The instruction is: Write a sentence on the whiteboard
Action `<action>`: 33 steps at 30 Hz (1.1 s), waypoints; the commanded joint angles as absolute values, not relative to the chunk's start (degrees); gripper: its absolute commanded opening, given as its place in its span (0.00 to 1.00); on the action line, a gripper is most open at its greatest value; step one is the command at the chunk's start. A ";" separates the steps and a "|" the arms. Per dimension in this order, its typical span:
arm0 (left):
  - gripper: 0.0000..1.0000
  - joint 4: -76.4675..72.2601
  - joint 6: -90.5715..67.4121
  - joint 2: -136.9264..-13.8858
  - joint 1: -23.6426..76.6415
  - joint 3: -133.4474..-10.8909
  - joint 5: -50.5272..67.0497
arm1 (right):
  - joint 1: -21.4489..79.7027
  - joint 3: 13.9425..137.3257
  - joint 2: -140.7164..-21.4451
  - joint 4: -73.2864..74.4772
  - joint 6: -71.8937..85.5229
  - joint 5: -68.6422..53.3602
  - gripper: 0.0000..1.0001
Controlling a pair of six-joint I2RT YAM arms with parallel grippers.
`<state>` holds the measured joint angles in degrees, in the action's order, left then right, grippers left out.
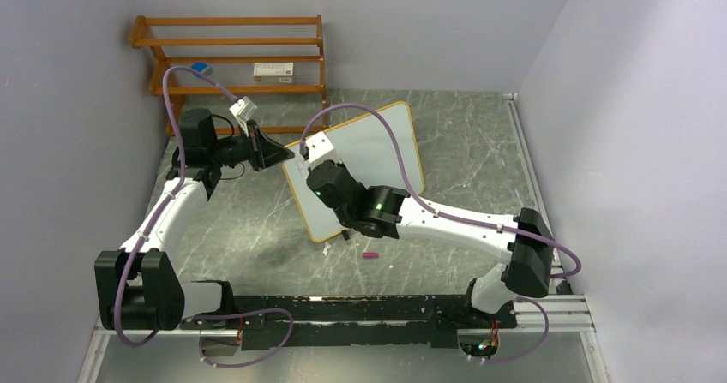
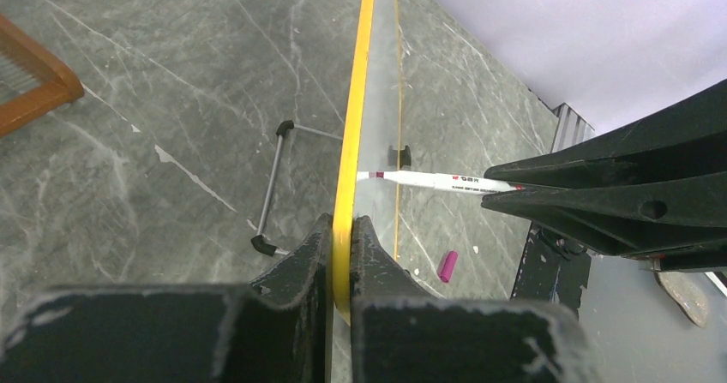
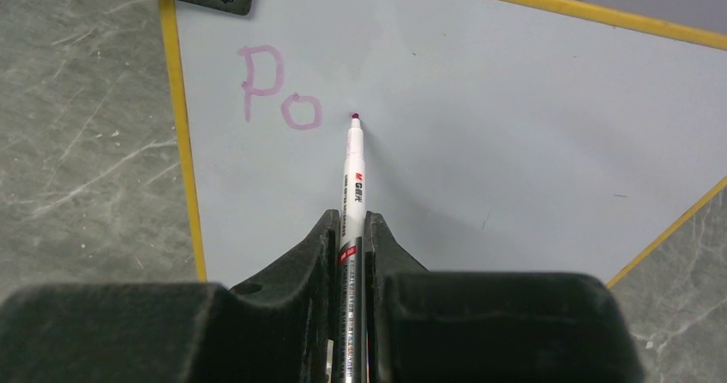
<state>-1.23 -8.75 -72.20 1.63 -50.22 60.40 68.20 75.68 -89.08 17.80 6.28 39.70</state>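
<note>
Writing [image 3: 279, 98] so far: purple "Po", upper left of the whiteboard [image 3: 480, 126]. Board stands tilted mid-table on the grey marble table [image 1: 480, 152], face toward the right arm. Tip of the marker [image 3: 353, 164] sits at the board surface just right of the "o". Barrel is pinched in the right gripper [image 3: 350, 229], fingers closed on both sides. Board's yellow-looking left edge is clamped by the left gripper [image 2: 341, 233], one finger each side of the frame. Pink cap [image 1: 370, 254] lies on the table near the board's lower corner, apart from it. Wooden shelf [image 1: 231, 53] at back left against the wall.
</note>
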 commanded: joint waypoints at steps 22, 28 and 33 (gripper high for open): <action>0.05 -0.09 -4.20 -72.21 2.24 -50.98 59.11 | 67.59 76.34 -89.67 12.96 5.01 37.64 0.00; 0.05 -0.09 -4.35 -72.31 2.25 -51.01 59.17 | 67.57 76.64 -89.54 15.37 5.76 37.18 0.00; 0.05 -0.09 -4.30 -72.22 2.21 -51.06 59.17 | 67.59 76.32 -89.08 17.81 6.58 37.15 0.00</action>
<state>-1.21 -8.71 -72.20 1.63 -50.22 60.38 67.92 75.64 -89.08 15.27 5.41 37.54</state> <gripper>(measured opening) 0.086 0.150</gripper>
